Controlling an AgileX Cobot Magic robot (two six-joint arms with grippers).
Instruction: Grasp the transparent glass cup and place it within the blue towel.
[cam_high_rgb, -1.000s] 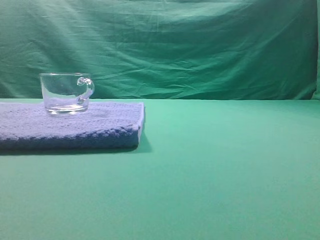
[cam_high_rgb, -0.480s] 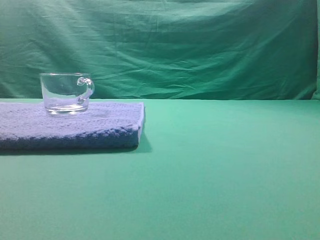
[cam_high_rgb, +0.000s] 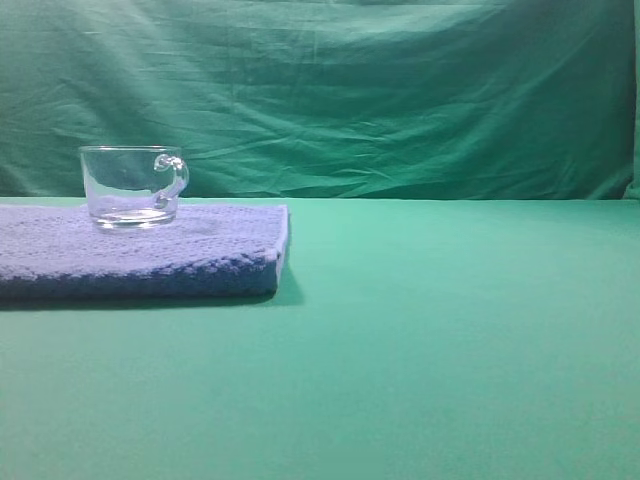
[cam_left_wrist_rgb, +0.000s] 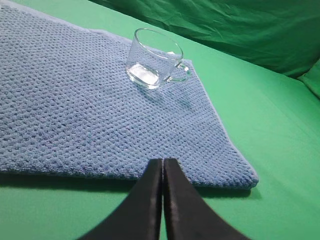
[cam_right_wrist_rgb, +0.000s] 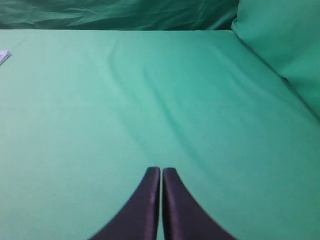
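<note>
A green cloth backdrop (cam_high_rgb: 400, 90) hung in loose wrinkles behind the whole scene, and the same green cloth covered the table (cam_high_rgb: 450, 350) in front of it. In the right wrist view a bulging fold of green fabric (cam_right_wrist_rgb: 285, 45) rose at the far right corner.

The blue towel (cam_high_rgb: 140, 250) lay flat at the left of the table, a thick folded slab with a nubby weave, its right edge ending well short of the table's middle. From the left wrist camera its near right corner sat well to the right of the fingertips.

The transparent glass cup (cam_high_rgb: 130, 187) stood upright on the towel, toward its far side and a little in from the far right corner. Its loop handle (cam_high_rgb: 172, 178) pointed to the right in the high view. The cup held nothing; only its thick clear base and some glare showed through the wall. Nothing touched it.

The left gripper (cam_left_wrist_rgb: 163, 162) hovered low over the table just short of the towel's near edge, its two dark fingers pressed together with nothing between them, well apart from the cup. The right gripper (cam_right_wrist_rgb: 161, 171) hung over bare green cloth, its fingers likewise pressed together and gripping nothing.
</note>
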